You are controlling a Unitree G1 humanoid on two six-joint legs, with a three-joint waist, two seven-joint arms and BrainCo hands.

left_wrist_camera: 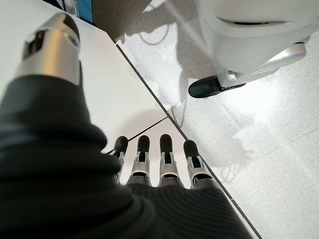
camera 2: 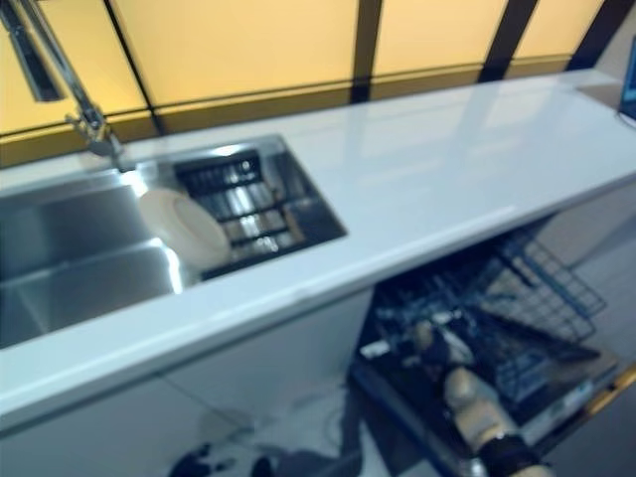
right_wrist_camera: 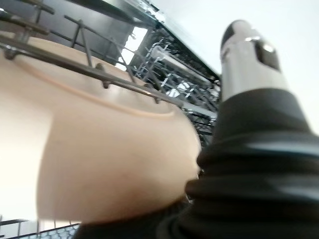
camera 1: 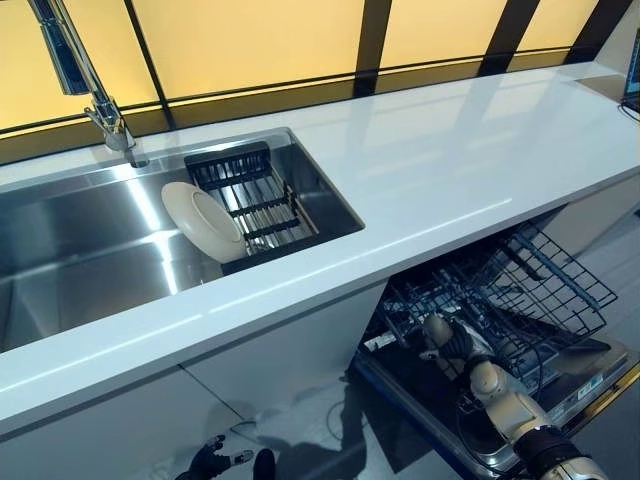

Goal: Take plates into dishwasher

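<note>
A cream plate (camera 1: pixel 203 220) leans on its edge against a black drying rack (camera 1: pixel 255 200) inside the steel sink (camera 1: pixel 70 250). Below the counter on the right the dishwasher stands open with its wire rack (camera 1: pixel 530 290) pulled out. My right hand (camera 1: pixel 455 345) reaches down into that rack. In the right wrist view a second cream plate (right_wrist_camera: pixel 109 164) lies right against this hand, partly behind the rack's wires, with the thumb (right_wrist_camera: pixel 246 55) standing straight and apart from it. My left hand (camera 1: pixel 210 462) hangs low by the cabinet front, open and empty, its fingers (left_wrist_camera: pixel 159 154) straight.
A white counter (camera 1: pixel 450 170) runs across the view above the dishwasher, with a tall faucet (camera 1: pixel 100 100) at the back left of the sink. The dishwasher door (camera 1: pixel 590 385) lies folded down at the lower right. White cabinet fronts (camera 1: pixel 280 360) are below the sink.
</note>
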